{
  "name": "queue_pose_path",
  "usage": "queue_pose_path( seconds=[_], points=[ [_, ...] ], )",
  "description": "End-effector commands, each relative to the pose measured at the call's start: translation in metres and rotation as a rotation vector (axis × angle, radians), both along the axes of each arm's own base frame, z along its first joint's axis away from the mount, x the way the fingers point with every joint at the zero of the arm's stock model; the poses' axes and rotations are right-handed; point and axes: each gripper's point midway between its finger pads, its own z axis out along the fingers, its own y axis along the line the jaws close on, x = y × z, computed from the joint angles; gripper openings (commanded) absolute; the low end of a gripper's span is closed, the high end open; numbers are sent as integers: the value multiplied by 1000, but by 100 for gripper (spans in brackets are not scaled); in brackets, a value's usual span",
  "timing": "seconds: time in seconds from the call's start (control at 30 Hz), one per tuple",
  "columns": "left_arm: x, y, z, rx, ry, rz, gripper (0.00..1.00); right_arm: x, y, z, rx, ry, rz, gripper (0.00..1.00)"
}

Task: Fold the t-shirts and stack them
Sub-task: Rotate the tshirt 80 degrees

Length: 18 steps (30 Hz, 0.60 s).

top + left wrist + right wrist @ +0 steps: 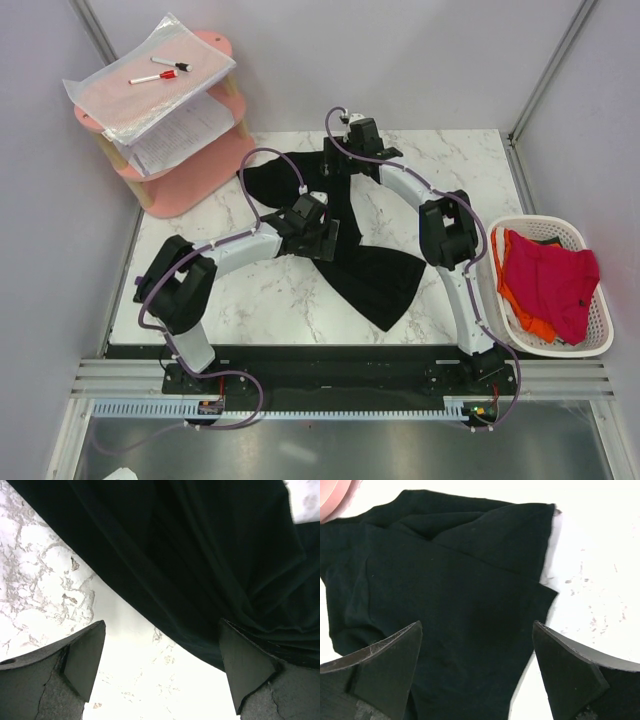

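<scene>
Top cam looks down on the whole table (260, 310) from high up; both wrist cams sit close, aimed at the same black t-shirt (375, 278).

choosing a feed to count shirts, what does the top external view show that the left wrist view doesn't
Only the top external view: the white basket at the right holding a red t-shirt and an orange t-shirt, and the pink shelf. Only the left wrist view: the left gripper up close, open over the black t-shirt's edge. Both: the black t-shirt lying on the marble table.
</scene>
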Motion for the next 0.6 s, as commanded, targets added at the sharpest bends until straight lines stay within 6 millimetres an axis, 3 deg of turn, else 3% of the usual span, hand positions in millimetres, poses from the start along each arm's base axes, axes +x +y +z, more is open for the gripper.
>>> queue_pose_path(
  seconds=[0.0, 0.13, 0.3, 0.33, 0.4, 0.53, 0.57],
  points=[
    [10, 0, 2, 4, -20, 52, 100, 6, 29, 49, 32, -130, 75, 98],
    [14, 5, 18, -1, -63, 79, 100, 1, 44, -1, -6, -65, 100, 98],
    [15, 13, 48, -13, -131, 88, 100, 4, 50, -35, -43, -42, 102, 98],
    [15, 15, 51, -11, -139, 89, 100, 5, 45, -52, -66, -24, 86, 98],
    [14, 18, 58, -15, -152, 94, 100, 7, 42, -65, -86, -11, 70, 98],
    [8, 24, 77, -50, -194, 101, 100, 15, 21, -77, -129, 3, -6, 98],
    [7, 23, 80, -57, -197, 96, 100, 21, 6, -81, -142, 10, -61, 98]
  ],
)
